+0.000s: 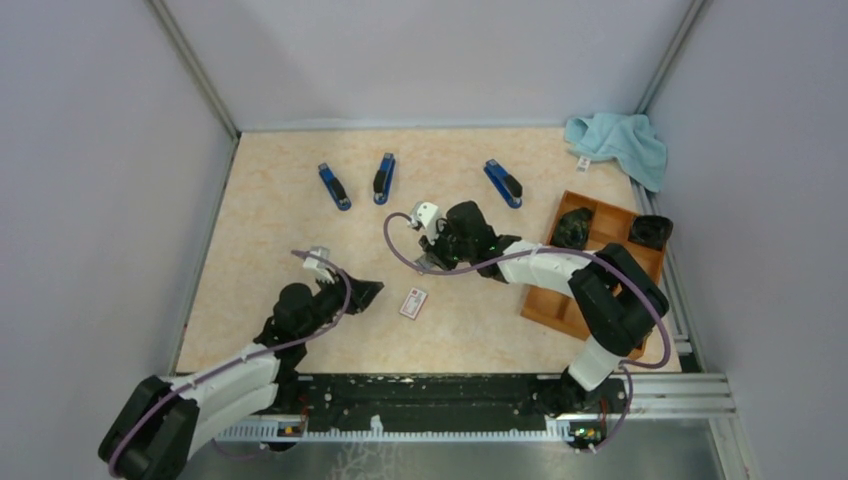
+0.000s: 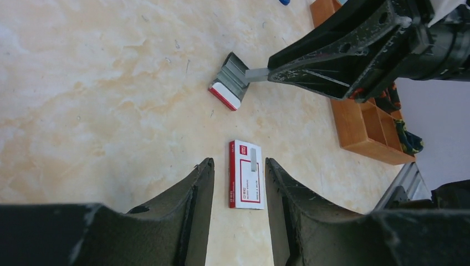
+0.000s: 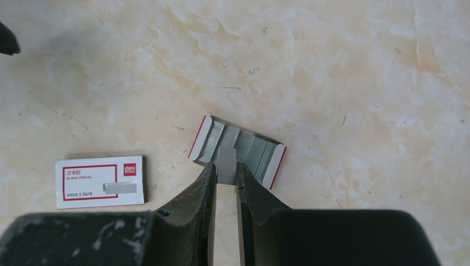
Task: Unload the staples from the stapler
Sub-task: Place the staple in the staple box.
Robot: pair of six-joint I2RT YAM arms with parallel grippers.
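Staple strip (image 2: 255,75): short, thin, flat grey metal bar of joined staples w/ a dull sheen, far smaller than a stapler. It's sitting pinched betw. the fingers of the right tool (image 3: 226,167), its free end reaching over the open staple tray (image 3: 275,165). Can't tell if it's touching the tray or hanging just above. The right tool is clamping it across the narrow width, near one end. A picture of a strip (image 2: 254,162), same look, is printed on the white box (image 2: 244,191) w/ the red label, toward one end of the lid.

Handling, my guess: v. light and stiff lengthwise, but prob. breaking apart if bent or squeezed hard. Smooth metal, so likely slipping easily, and lying flat it's giving little to get under. Best hold is prob. across the two long sides at mid-length, w/ a gentle squeeze, keeping it level.

Left tool (image 2: 238,162) is standing open, above the desk near the white box, gripping nothing. The fingers aren't touching the box.

The box is lying on the desk (image 1: 280,220) near the tray, betw. the two tools. Further back, blue staplers (image 1: 384,178) are lying in a row, apart from both tools. A wooden organiser (image 1: 605,232) is sitting at the right edge, and a teal cloth (image 1: 620,140) in the far right corner.
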